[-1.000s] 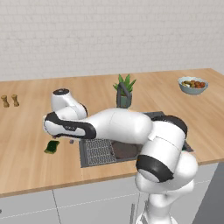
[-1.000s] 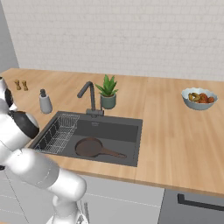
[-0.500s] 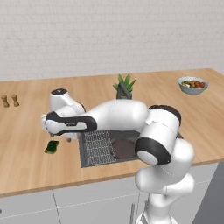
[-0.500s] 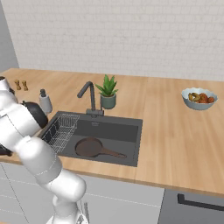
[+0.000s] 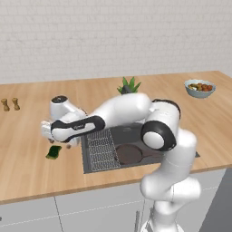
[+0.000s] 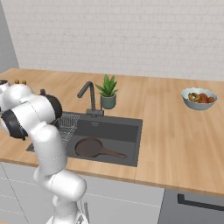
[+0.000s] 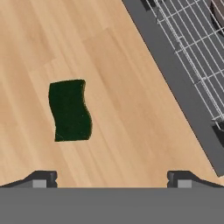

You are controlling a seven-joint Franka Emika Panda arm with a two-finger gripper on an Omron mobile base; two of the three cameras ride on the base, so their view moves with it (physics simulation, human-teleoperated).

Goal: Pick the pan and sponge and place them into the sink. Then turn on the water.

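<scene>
the sponge [image 5: 54,152] lies flat on the wooden counter [image 5: 27,131], left of the sink [image 5: 136,136]. my gripper [image 7: 112,178] hangs above it, fingers spread wide, holding nothing. the pan [image 6: 89,147] sits in the sink beside the wire rack [image 5: 100,150].

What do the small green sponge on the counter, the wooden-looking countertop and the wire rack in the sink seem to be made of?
The small green rectangular sponge looks like soft foam: matte, wavy-edged. The light brown plank countertop looks like wood, with grain lines and board seams, smooth finish. The thin grey wire grid rack looks like metal, though rendering leaves that open.
</scene>
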